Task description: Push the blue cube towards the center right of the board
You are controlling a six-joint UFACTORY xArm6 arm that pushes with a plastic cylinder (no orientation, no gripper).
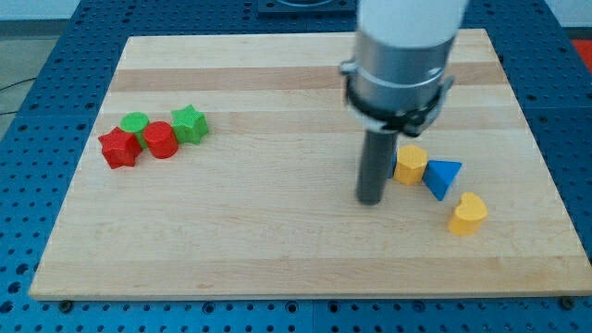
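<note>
My tip (371,198) rests on the wooden board (277,240), a little right of the board's middle. I have no jaws to open or close; I end in a plain dark rod (374,166), so nothing is grasped or clenched, and the rod stands upright beneath my pale, wide arm body (404,55), which comes down from the view's top.

The blue cube (393,163) sits at about two o'clock from my tip, just beside the rod. Only a thin sliver of it shows, since the rod hides most of it; I cannot tell whether the rod touches it. It lies in the right half of the board, roughly at mid-height.

Just past that sliver, also toward two o'clock, a yellow block (412,165) sits against the cube's far side; its shape is hexagonal. At three o'clock from my tip, next to that yellow block, lies a blue triangular block (443,178). At about four o'clock, further out, sits a yellow heart-shaped block (468,214), close to the blue triangle's lower corner.

Well apart, around ten o'clock near the board's left edge, four blocks cluster together: a red star (118,148), a green cylinder (135,123), a red cylinder (160,140) and a green star (190,124).
</note>
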